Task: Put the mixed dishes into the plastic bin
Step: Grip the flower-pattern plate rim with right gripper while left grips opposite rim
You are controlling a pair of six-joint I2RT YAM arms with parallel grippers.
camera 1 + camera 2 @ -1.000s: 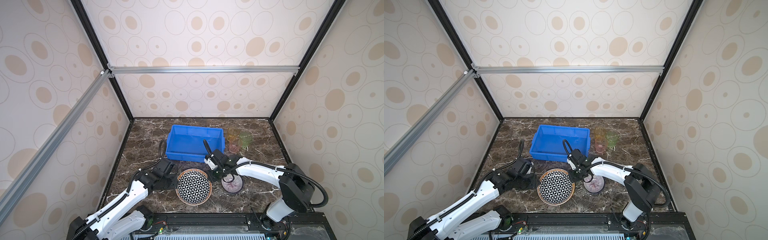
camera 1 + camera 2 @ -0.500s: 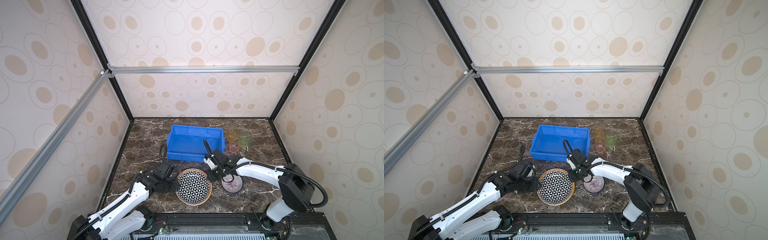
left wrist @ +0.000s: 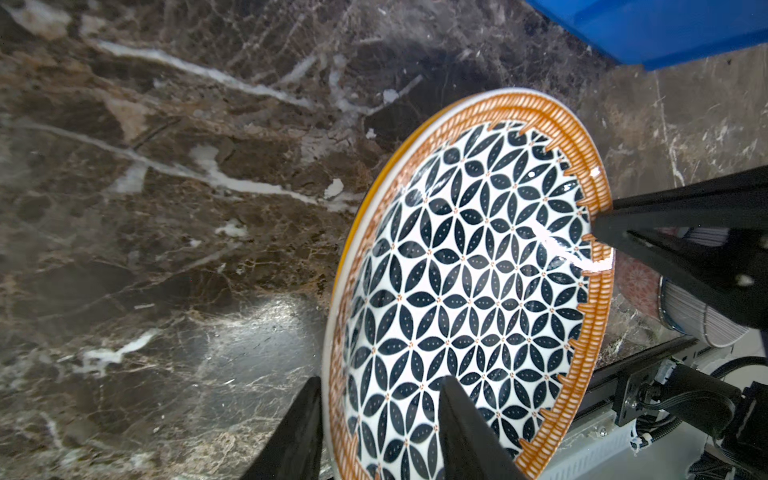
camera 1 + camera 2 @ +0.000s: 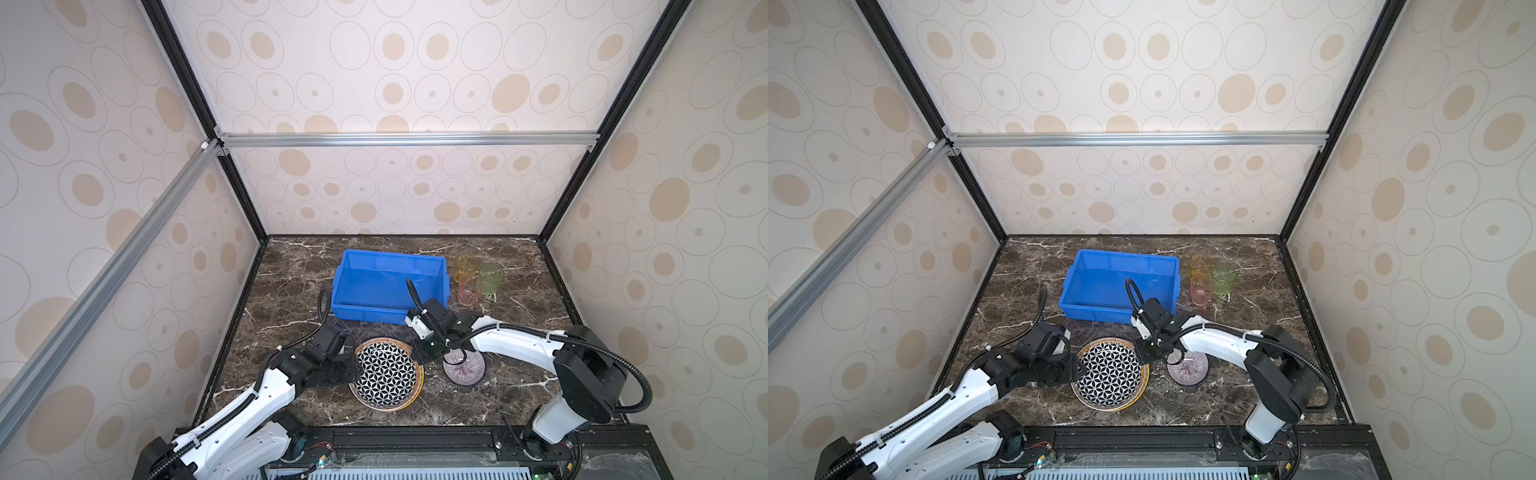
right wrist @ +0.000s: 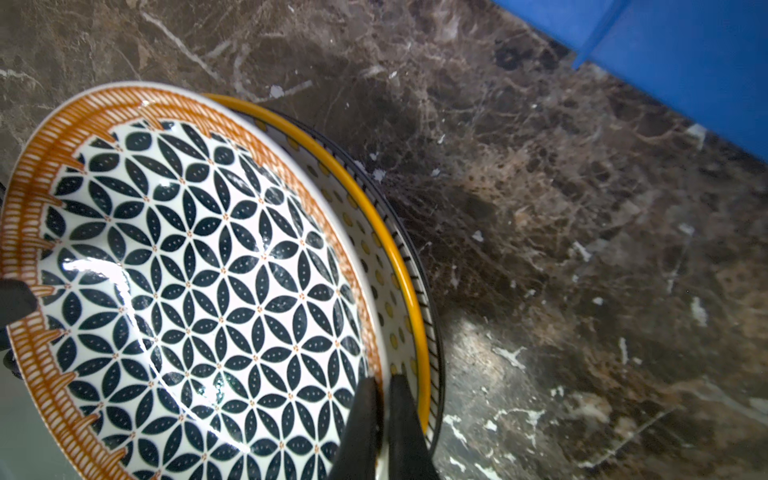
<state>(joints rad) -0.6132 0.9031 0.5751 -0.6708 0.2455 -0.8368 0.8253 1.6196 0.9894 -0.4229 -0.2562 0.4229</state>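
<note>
Marble table: lattice plate tilted, blue bin long axis left-right.

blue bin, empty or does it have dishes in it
Empty: in both top views the blue bin shows only bare floor; the lattice plate lies outside it.

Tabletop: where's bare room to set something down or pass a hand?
Free: marble between bin and left wall; patch right of tumblers; bin's floor. Crowded: front centre, where plates, bowl and both jaws meet; bin-tumblers gap is tight.
</note>
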